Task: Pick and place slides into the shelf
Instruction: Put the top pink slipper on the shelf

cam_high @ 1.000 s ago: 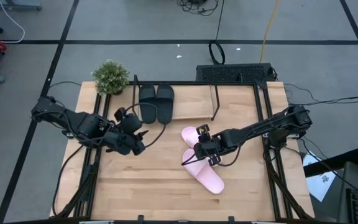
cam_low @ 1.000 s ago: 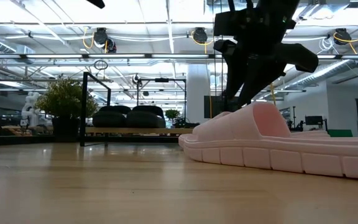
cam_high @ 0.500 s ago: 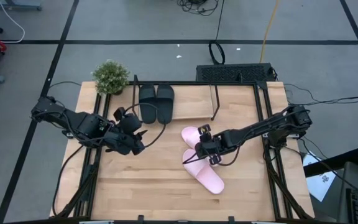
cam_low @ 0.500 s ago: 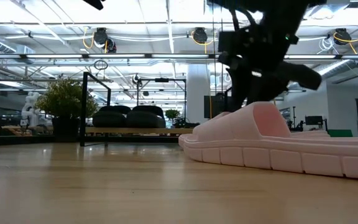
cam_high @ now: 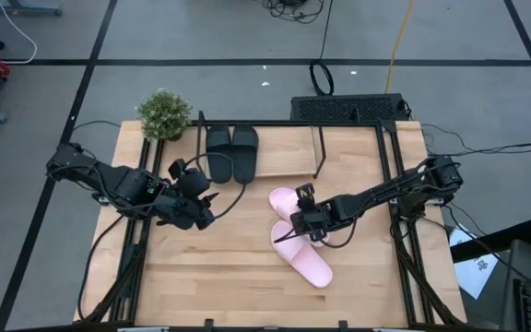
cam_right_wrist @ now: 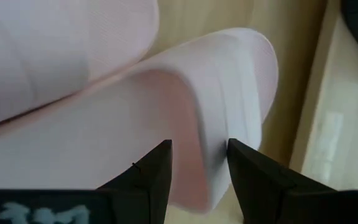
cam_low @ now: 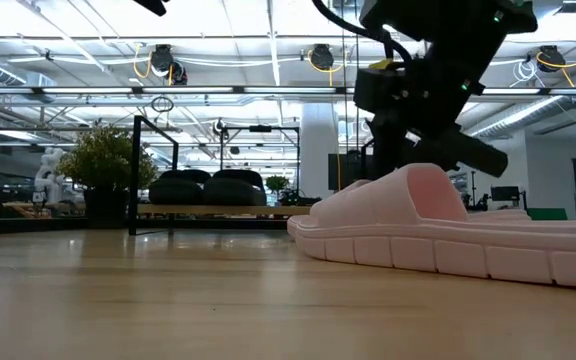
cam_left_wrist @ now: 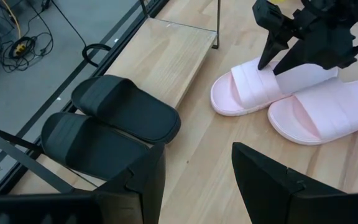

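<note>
The black pair of slides (cam_high: 231, 153) lies side by side on the left part of the shelf's (cam_high: 289, 155) wooden board. Two pink slides lie on the tabletop, one nearer the shelf (cam_high: 282, 197) and one nearer the front edge (cam_high: 308, 262). My right gripper (cam_high: 295, 225) is open over the farther pink slide; in its wrist view the gripper (cam_right_wrist: 197, 168) has its fingers on either side of that slide's strap (cam_right_wrist: 222, 99). My left gripper (cam_high: 205, 212), open, waits left of the pink pair, in front of the black slides (cam_left_wrist: 110, 121). My right gripper comes slanting down from the table's right onto the farther pink slide, which lies flat on the table. Its open fingers stand across the strap's edge (cam_right_wrist: 199, 118), one toward the foot opening and one over the strap's top. Whether they touch it I cannot tell.
A small potted plant (cam_high: 164, 112) stands at the table's far left corner beside the shelf. The shelf's thin black rods (cam_high: 322, 152) rise at its ends. The right part of the shelf board (cam_left_wrist: 166, 59) is bare wood. Bare tabletop (cam_high: 210, 272) lies toward the near edge.
My right gripper has come down a little onto the farther pink slide's strap, staying open. The slides and my left arm have kept still.
</note>
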